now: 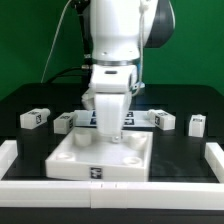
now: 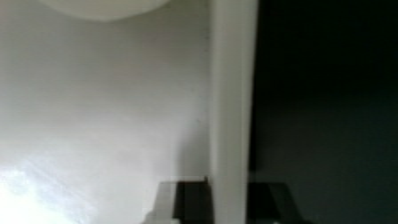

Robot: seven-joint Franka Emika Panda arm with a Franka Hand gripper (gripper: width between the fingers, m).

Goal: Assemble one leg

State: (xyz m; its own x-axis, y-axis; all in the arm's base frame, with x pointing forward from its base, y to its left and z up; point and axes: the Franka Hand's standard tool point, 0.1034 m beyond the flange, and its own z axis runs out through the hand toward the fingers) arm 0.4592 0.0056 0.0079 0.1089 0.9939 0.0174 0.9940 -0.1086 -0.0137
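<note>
The large white square tray (image 1: 75, 158) lies flat on the black table in front of the arm. My gripper (image 1: 108, 128) is down at the tray's far rim. In the wrist view the raised rim (image 2: 230, 100) runs between my two dark fingers (image 2: 189, 202), which sit against it on both sides, so my gripper (image 2: 228, 192) is shut on the tray's rim. Two small white legs with tags lie at the exterior view's left (image 1: 35, 117) (image 1: 63, 122), and two more legs at its right (image 1: 163, 120) (image 1: 196, 123). None of the legs is held.
The marker board (image 1: 137, 116) lies behind the tray, partly hidden by my gripper. White rails edge the table at the front (image 1: 120, 190), at the exterior view's left (image 1: 8, 150) and at its right (image 1: 214, 155). Dark table (image 2: 329, 100) lies beyond the rim.
</note>
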